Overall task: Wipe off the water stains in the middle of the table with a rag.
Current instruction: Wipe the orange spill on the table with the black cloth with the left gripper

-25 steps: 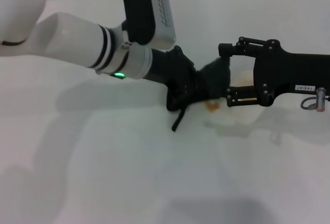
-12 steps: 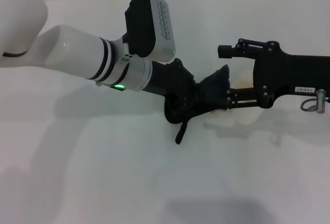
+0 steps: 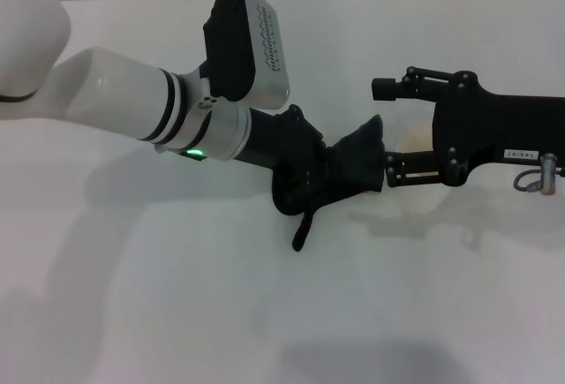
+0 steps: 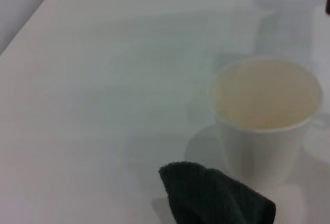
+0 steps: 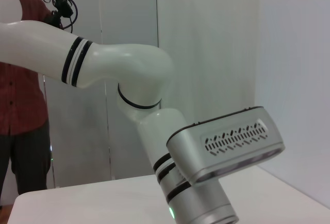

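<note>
My left gripper (image 3: 322,176) is shut on the rag (image 3: 353,165), a dark cloth pressed flat on the white table (image 3: 177,296) near its middle. The rag's narrow tail (image 3: 303,229) trails toward me. In the left wrist view, a corner of the rag (image 4: 216,195) lies just in front of the white cup (image 4: 265,116). The water stains are hidden, with the rag lying over that spot. My right gripper (image 3: 382,131) reaches in from the right, open, with its fingers well above the cup (image 3: 413,141).
The right wrist view looks across at my left arm (image 5: 227,141). A person in a red shirt (image 5: 23,80) stands behind the table. The black right arm (image 3: 494,132) fills the right side of the table.
The left gripper has dragged the rag toward me, over the orange blot that showed a second ago, then shifted slightly left. The right arm and the cup have not moved.
</note>
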You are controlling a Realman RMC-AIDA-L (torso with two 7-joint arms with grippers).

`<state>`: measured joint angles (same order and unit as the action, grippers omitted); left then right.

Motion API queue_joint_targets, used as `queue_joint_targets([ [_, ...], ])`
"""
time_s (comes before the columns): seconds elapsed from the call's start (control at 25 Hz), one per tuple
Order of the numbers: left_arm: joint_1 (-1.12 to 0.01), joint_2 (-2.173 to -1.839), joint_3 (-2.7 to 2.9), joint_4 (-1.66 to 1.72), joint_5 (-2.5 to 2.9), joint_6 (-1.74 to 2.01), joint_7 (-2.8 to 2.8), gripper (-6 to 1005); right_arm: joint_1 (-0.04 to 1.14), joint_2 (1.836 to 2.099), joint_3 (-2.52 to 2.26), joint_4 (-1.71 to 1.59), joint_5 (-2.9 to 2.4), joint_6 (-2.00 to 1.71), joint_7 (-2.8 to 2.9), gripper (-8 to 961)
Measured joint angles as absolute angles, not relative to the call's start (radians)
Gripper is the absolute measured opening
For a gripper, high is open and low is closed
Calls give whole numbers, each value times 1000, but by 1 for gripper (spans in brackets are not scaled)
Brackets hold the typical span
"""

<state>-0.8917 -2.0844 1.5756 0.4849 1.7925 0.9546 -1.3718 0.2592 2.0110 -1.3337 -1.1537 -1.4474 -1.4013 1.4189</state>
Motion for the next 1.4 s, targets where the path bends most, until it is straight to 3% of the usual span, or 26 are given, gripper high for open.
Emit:
queue_joint_targets([
  [1.4,-889,-2082,1571,501,1889,932,-1431,82,260,2011,-1334,-1152,-1437,-1400,1415,856],
])
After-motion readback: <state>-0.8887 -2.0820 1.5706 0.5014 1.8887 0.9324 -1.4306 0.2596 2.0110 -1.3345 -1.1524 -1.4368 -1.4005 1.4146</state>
